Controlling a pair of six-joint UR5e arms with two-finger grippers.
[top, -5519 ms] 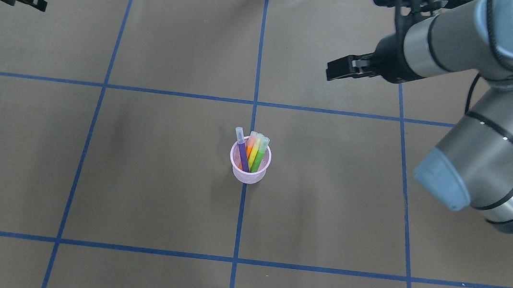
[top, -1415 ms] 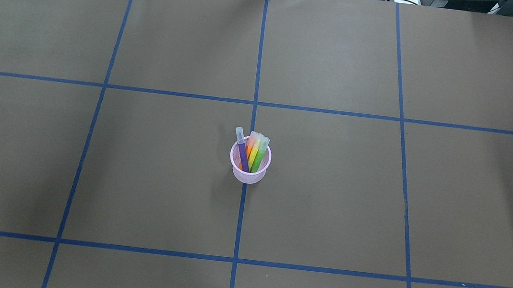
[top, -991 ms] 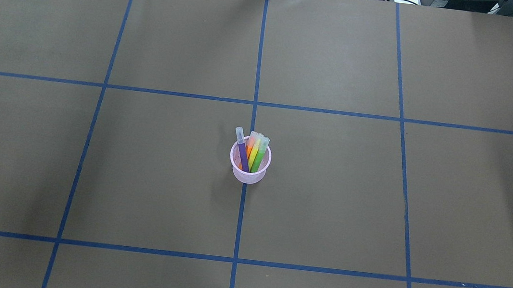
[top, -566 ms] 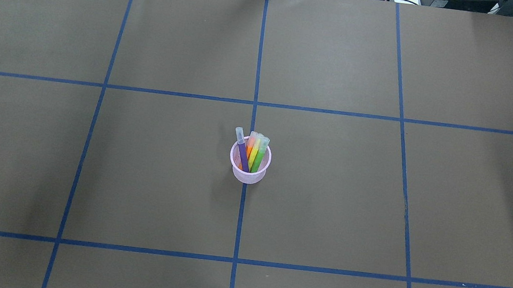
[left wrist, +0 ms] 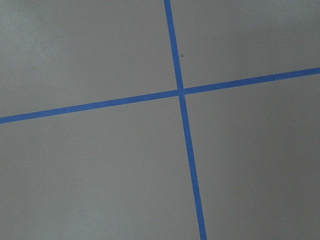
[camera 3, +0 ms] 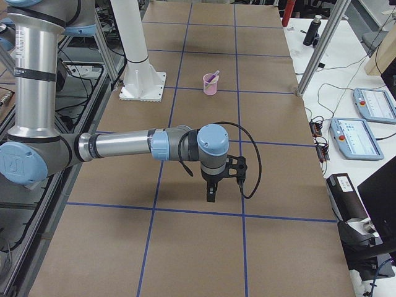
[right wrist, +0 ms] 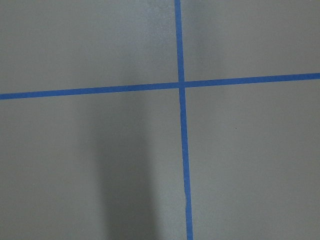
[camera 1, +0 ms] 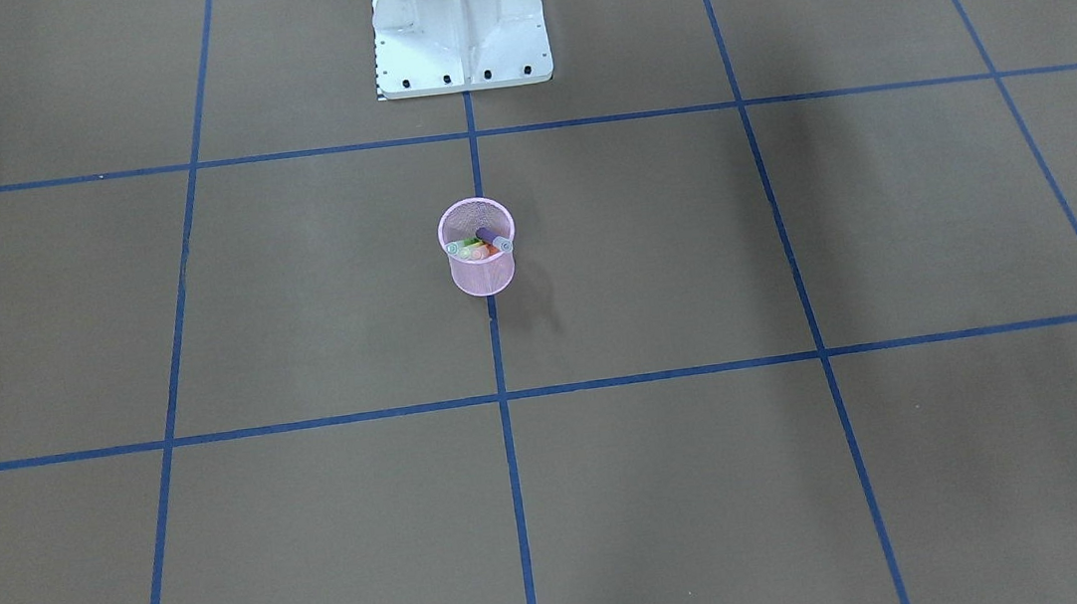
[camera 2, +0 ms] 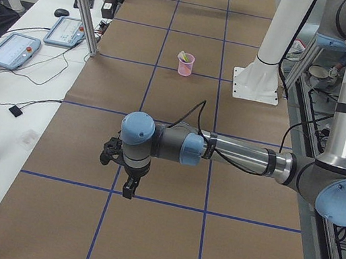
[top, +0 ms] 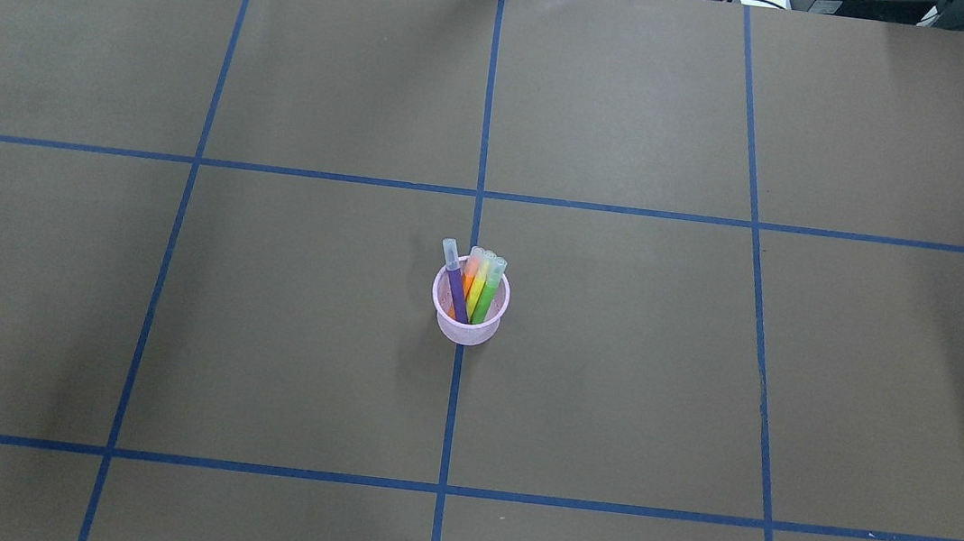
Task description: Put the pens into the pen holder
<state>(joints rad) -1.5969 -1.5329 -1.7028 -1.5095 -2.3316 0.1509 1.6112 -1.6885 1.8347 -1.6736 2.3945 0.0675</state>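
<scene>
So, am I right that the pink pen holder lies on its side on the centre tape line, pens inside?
Not quite: the overhead exterior view shows the pen holder standing upright, not on its side. It is on the centre tape line, pens inside.

- Arms: silver tubes, pale-blue joint caps, black rings.
- Left gripper, right gripper: black; looping black cable.
- Base: white flanged pedestal, dark bolts.
</scene>
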